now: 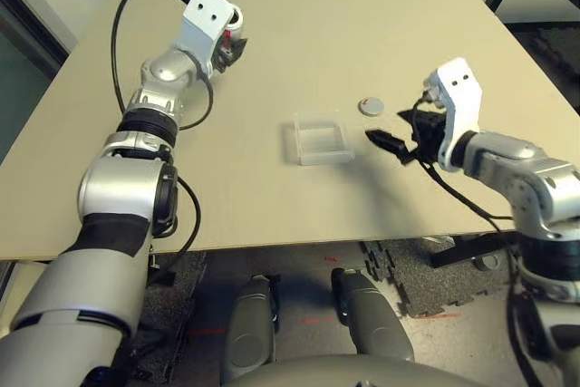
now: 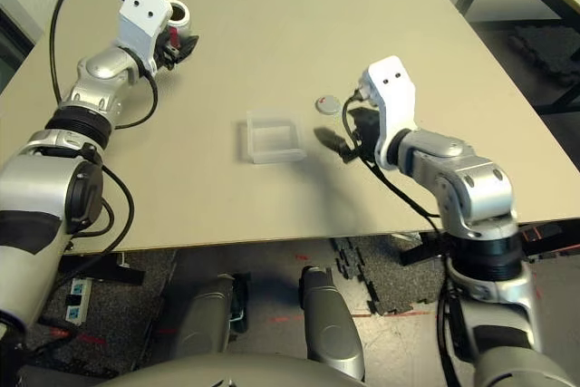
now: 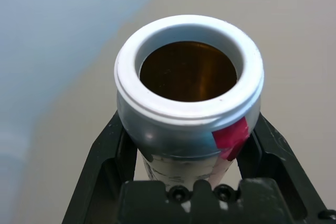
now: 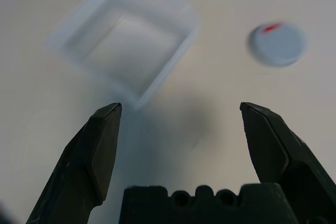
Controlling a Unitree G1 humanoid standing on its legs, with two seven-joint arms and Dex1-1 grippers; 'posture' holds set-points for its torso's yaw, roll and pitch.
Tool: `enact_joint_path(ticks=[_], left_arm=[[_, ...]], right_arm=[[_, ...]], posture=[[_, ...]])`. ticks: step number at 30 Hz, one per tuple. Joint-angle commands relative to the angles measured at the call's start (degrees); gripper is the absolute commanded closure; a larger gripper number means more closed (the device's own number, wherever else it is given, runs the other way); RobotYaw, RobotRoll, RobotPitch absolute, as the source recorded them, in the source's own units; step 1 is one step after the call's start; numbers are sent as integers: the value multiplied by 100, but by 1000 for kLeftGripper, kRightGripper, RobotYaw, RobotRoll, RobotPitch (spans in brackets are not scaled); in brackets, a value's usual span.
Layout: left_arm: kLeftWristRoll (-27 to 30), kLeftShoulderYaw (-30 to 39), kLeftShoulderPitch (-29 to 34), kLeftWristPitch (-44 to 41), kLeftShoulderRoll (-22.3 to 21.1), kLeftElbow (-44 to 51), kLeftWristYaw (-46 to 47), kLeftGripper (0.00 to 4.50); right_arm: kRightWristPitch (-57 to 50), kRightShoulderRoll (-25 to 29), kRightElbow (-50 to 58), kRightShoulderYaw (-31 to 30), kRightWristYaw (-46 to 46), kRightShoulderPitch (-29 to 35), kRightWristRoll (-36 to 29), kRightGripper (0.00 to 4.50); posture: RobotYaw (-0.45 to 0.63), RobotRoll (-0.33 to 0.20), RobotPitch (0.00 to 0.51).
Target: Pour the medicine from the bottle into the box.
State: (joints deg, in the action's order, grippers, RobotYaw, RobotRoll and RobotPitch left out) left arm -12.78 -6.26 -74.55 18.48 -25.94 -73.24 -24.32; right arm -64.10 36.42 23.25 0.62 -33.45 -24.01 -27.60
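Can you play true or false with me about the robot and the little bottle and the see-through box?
1. The left gripper holds the bottle. True.
2. The bottle has its cap on. False: its mouth is open, and the cap lies on the table.
3. The right gripper is open with nothing in it. True.
4. The box sits on top of the cap. False: they lie apart, side by side.
5. The bottle is over the box. False: it is off to the left.
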Motion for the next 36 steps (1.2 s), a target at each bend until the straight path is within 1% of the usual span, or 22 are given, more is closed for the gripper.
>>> enact_joint_path(ticks=[1, 4, 8, 10, 12, 15, 17, 18, 20, 23, 26, 29, 33, 36], left_arm=[[-507, -376, -272, 346, 45, -132, 223, 1655], [-961, -768, -488, 664, 72, -131, 473, 1655], [-1729, -1469, -741, 1234, 101, -112, 909, 1655], [-2171, -1884, -833, 1572, 122, -80, 1181, 1655], [-2774, -2450, -896, 1980, 110, -1, 1597, 1655], [-3341, -2989, -906, 2418, 105, 76, 2078, 1655], [-4014, -3578, -871, 2615, 86, 239, 2687, 1655], [-4446, -3938, -854, 2612, 62, 345, 3110, 1655], [-5068, -4460, -831, 2553, 38, 449, 3788, 1655], [-5654, -4960, -830, 2391, 42, 469, 4536, 1655], [-6149, -5386, -902, 2252, 125, 500, 5205, 1655], [-6398, -5596, -972, 2160, 290, 533, 5439, 1655], [-6340, -5550, -985, 2272, 314, 485, 5541, 1655], [-6346, -5550, -987, 2205, 302, 447, 5591, 1655]], right_arm=[[93, 93, 77, -274, -173, 62, -27, 0], [117, 65, 79, -433, -240, 23, -54, 0], [225, 6, 47, -693, -267, -81, 23, 0], [310, -58, -22, -808, -252, -151, 82, 0], [406, -129, -123, -904, -235, -224, 150, 0], [532, -237, -285, -1007, -212, -318, 250, 0], [652, -353, -447, -1074, -184, -386, 340, 0], [722, -422, -549, -1097, -166, -423, 392, 0], [839, -525, -721, -1125, -155, -484, 480, 0], [984, -638, -942, -1144, -157, -571, 576, 0], [1086, -733, -1131, -1130, -164, -657, 634, 0], [1181, -806, -1307, -1097, -155, -728, 688, 0], [1251, -855, -1433, -1069, -155, -776, 723, 0], [1269, -845, -1477, -1059, -165, -776, 721, 0]], posture=[[-186, 0, 169], [-183, 0, 170], [-177, 0, 171], [-179, 0, 171], [-181, 0, 171], [-185, 0, 169], [-184, 0, 169], [-184, 0, 171], [-181, 0, 170], [-176, 0, 171], [-169, 0, 173], [-163, 0, 175], [-163, 0, 174], [-160, 0, 172]])
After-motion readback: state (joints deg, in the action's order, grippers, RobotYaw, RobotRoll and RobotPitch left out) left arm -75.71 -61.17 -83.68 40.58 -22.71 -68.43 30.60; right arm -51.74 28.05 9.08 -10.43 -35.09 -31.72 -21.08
